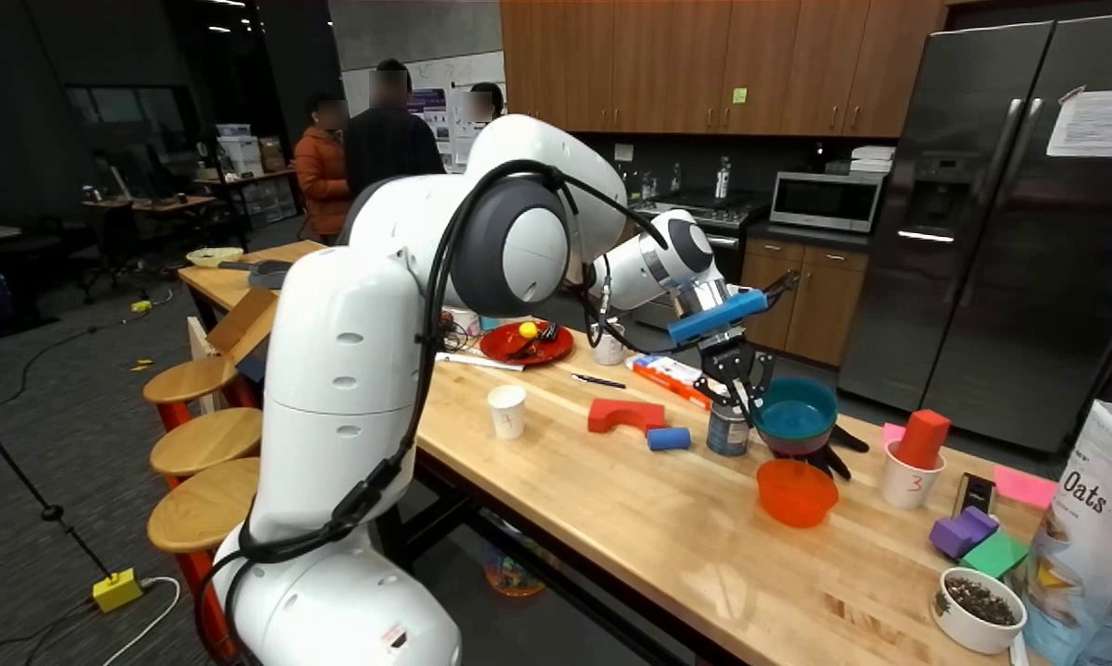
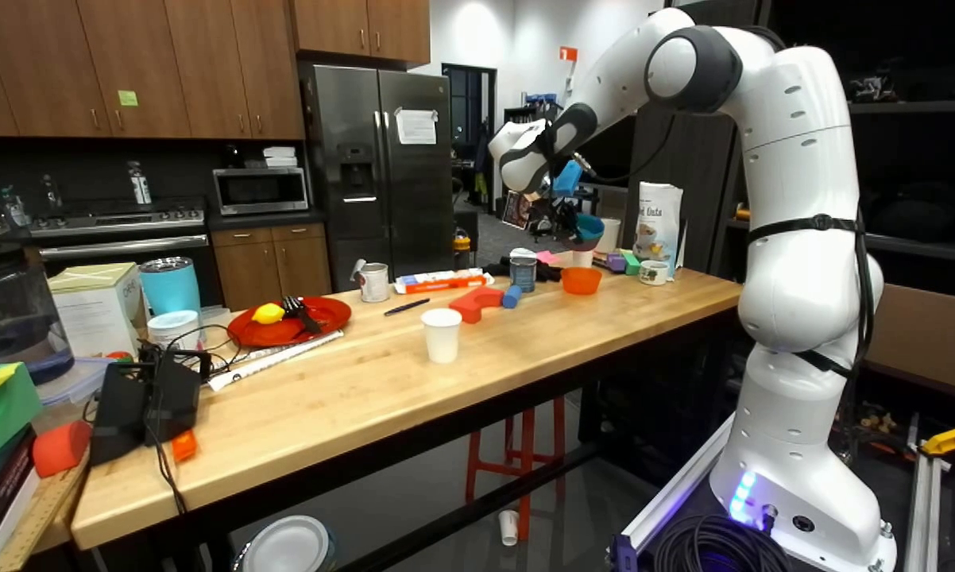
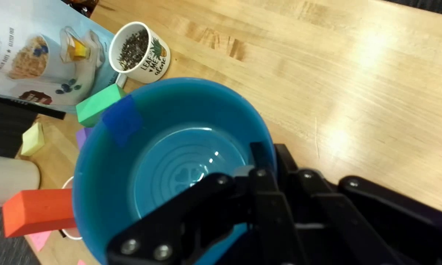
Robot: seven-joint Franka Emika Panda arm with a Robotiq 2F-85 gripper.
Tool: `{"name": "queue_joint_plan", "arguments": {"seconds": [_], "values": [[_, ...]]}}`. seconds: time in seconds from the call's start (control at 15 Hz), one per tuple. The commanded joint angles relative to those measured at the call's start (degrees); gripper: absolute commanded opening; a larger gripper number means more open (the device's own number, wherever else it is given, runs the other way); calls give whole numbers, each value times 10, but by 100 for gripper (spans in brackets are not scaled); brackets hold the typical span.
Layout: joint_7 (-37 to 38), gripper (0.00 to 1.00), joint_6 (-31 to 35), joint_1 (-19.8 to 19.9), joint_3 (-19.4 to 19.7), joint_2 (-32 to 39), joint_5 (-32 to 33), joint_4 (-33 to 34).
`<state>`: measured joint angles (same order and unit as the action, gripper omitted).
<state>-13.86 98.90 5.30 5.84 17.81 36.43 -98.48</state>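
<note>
— Black jaws, closest to the lens in the wrist view. Open or closed?
— Closed to a thin gap, clamped on the rim of a blue bowl [image 3: 184, 147], one finger [image 3: 258, 154] inside the wall, another outside.
— And held where?
— Off the desk [image 1: 667, 546], in mid-air; in an exterior view, showing over an orange bowl [image 2: 581, 282] and to one side of a grey-blue can [image 2: 523, 276], apparently touching neither.
— Doing what at this point?
— Holding the blue bowl aloft by its edge: a holding or carrying step, by judgement. Calls next, most likely, for a firm pinch, a level bowl and clearance from the can and the orange bowl.
— And counted?
— Bowls: two, blue gripped, orange on the desk. Numbered paper cups: two, a cup marked 4 [image 1: 507, 416] standing well apart, a cup marked 3 [image 1: 906, 487] with a red-orange block [image 1: 922, 437] inside. Red arch [image 1: 625, 413]: one. Blue cylinder [image 1: 669, 438]: one. White pot of soil [image 3: 150, 69]: one, beside an oats bag [image 3: 48, 51], also one.
</note>
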Motion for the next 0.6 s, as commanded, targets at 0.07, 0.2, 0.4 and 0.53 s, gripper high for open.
{"name": "queue_joint_plan", "arguments": {"seconds": [0.07, 0.2, 0.4, 0.53], "values": [[-14, 2, -5, 4, -2, 5, -4, 14], [-22, 2, -20, 9, -1, 28, -22, 29], [-12, 2, -27, 14, 1, 50, -45, 27], [-4, 2, -35, 18, 6, 61, -57, 27]]}}
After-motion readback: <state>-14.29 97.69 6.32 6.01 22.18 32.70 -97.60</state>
